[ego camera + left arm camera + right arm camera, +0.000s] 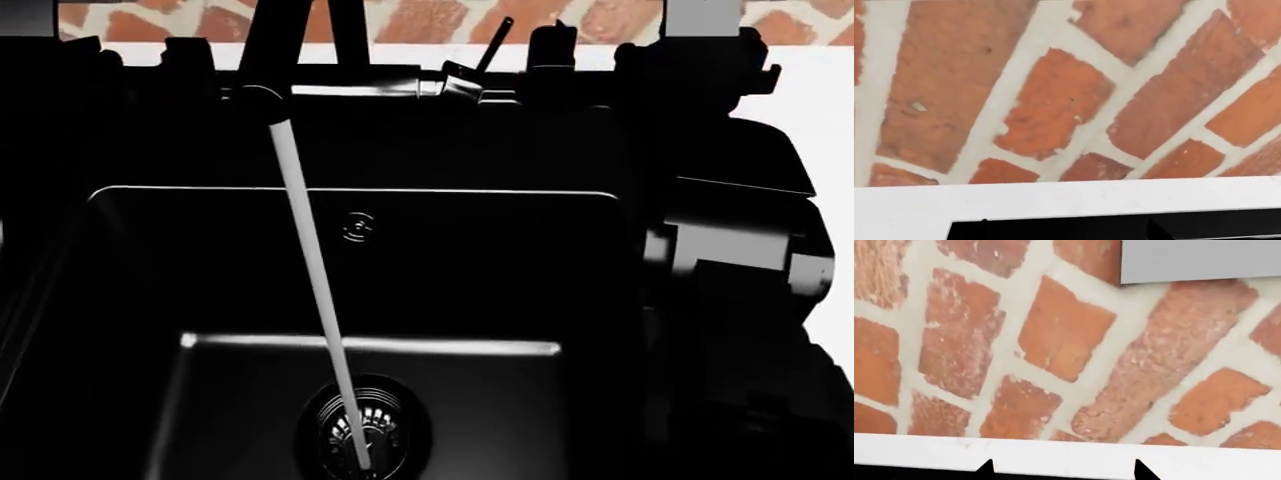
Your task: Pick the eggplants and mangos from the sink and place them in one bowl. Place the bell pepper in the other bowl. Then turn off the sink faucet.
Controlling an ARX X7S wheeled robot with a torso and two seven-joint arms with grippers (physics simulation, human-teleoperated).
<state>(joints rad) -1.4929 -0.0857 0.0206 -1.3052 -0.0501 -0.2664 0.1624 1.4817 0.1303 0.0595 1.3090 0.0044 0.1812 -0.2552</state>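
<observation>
Water (314, 290) ran in a thin white stream from the faucet spout (262, 98) at the upper left of the head view down to the drain (363, 432) at the bottom centre, so the faucet was on and, by my judgement, shutting it off was the step in hand. No eggplant, mango or bell pepper showed in the sink basin (400, 260), which looked bare apart from the stream, and no bowl appeared in any view, so whether the sorting was finished could not be confirmed. A slim dark lever (495, 42) rose at an angle near the top centre, right of the spout base; it was likely the handle, and doing the step well would call for bringing one pincer squarely to that lever and pushing it steadily along its travel, not glancing off its thin tip. Both arms were almost wholly black silhouettes: the right arm (731, 240) filled the right edge of the head view, the left arm (54, 130) merged with the dark upper left, and neither pincer could be made out, so I cannot tell whether either was wide, narrow or holding anything. Both wrist views showed a brick wall (1054, 100) above a white ledge (1054, 200), with dark shapes cut off at the bottom edge, and the right one also a grey flat-sided object at the upper right.
</observation>
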